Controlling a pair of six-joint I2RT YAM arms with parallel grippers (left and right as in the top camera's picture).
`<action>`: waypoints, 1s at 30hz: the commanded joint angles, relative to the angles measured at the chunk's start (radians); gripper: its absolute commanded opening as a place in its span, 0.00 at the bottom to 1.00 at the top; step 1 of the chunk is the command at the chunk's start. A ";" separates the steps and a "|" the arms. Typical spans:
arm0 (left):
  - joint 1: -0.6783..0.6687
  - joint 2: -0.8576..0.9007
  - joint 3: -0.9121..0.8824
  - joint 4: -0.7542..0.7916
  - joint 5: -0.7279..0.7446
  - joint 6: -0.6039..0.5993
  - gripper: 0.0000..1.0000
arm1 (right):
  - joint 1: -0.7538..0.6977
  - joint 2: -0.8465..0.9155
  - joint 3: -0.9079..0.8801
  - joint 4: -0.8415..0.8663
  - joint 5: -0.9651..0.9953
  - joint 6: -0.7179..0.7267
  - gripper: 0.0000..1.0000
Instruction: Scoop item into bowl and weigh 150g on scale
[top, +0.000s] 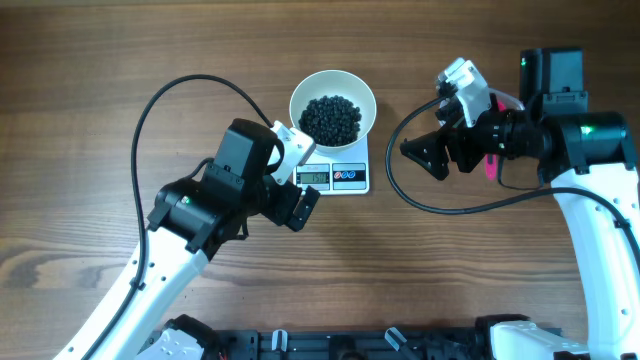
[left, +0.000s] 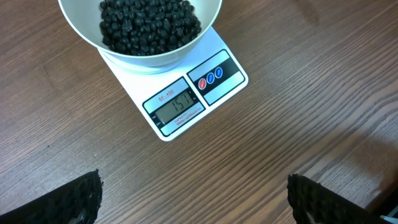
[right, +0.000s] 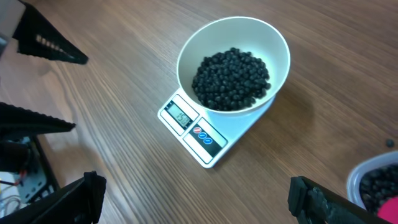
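The white bowl (top: 333, 92) stands on the scale (top: 350, 178) at the table's middle back, holding a heap of black beans, the item (top: 331, 118). In the left wrist view the bowl (left: 143, 55) and beans (left: 149, 23) sit above the scale's lit display (left: 176, 107), which seems to read 151. My left gripper (top: 298, 185) hovers open just front-left of the scale, nothing between its fingers (left: 74, 199). To the right of the bowl my right gripper (top: 428, 130) is open and empty, and it looks down on the bowl (right: 273, 46) and scale (right: 208, 146).
A clear tub (right: 372, 180) with more beans and something pink inside shows at the right wrist view's lower right. One stray bean (right: 388, 142) lies on the wood beside it. A pink piece (top: 490, 165) peeks out beneath the right arm. Cables loop over the table.
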 joint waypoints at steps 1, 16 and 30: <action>0.008 -0.013 0.009 0.002 0.015 0.016 1.00 | 0.001 -0.006 0.012 0.003 0.089 -0.021 1.00; 0.008 -0.013 0.009 0.002 0.015 0.016 1.00 | -0.001 -0.466 -0.359 0.274 0.293 -0.043 1.00; 0.008 -0.013 0.009 0.002 0.015 0.016 1.00 | -0.053 -1.196 -1.089 0.841 0.431 0.275 1.00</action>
